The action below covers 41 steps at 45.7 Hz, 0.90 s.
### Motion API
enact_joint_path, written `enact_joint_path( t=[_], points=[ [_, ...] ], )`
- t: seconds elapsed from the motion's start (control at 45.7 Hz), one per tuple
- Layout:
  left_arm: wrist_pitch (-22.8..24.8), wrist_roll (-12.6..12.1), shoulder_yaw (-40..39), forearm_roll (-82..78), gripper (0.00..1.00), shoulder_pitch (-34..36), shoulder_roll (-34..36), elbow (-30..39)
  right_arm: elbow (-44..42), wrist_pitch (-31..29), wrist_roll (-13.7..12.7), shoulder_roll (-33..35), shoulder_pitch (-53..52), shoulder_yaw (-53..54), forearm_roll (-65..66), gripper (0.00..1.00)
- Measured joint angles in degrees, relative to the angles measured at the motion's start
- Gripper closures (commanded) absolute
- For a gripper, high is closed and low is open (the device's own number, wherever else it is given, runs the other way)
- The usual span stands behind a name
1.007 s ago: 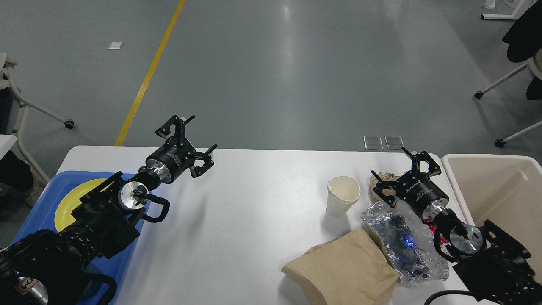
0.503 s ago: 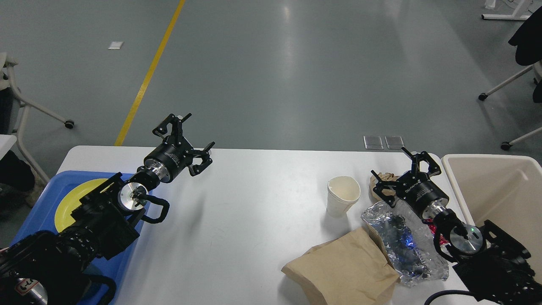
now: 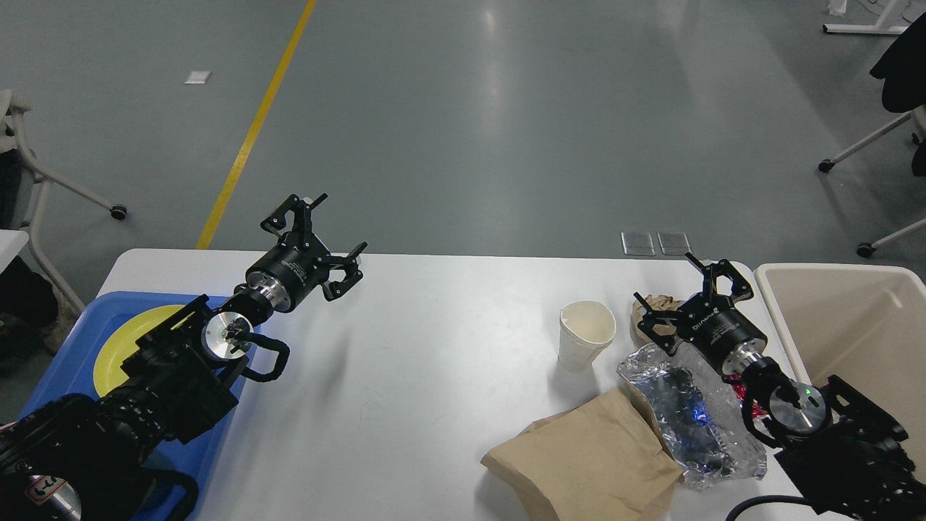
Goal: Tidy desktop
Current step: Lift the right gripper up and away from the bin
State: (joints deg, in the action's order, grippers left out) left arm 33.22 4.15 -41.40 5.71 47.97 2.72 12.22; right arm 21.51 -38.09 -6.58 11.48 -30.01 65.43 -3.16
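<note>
The white desktop [image 3: 434,376] fills the lower part of the view. On its right side stand a white paper cup [image 3: 584,334], a crumpled brown paper wad [image 3: 650,307], a crinkled foil wrapper [image 3: 687,412] and a flat brown paper bag [image 3: 589,459]. My left gripper [image 3: 325,224] is open and empty, held above the desktop's far left edge. My right gripper [image 3: 669,282] is open and empty, just over the paper wad and foil wrapper.
A blue tray [image 3: 65,362] holding a yellow plate [image 3: 126,340] sits at the left edge under my left arm. A beige bin [image 3: 854,325] stands at the right edge. Chair legs stand on the floor at both sides.
My left gripper has barely moved. My right arm has not moved.
</note>
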Motion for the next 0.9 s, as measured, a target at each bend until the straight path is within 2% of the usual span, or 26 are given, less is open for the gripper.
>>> enact_joint_path(
  t=[0.263, 0.897],
  points=[
    [0.0, 0.0, 0.0, 0.0, 0.03, 0.0, 0.0, 0.0, -0.2, 0.3, -0.1, 7.7, -2.0, 0.9, -0.1, 0.00],
    [0.0, 0.1, 0.0, 0.0, 0.03, 0.0, 0.0, 0.0, -0.8, 0.4, -0.1, 8.5, 1.3, 0.4, 0.0, 0.00]
  ],
)
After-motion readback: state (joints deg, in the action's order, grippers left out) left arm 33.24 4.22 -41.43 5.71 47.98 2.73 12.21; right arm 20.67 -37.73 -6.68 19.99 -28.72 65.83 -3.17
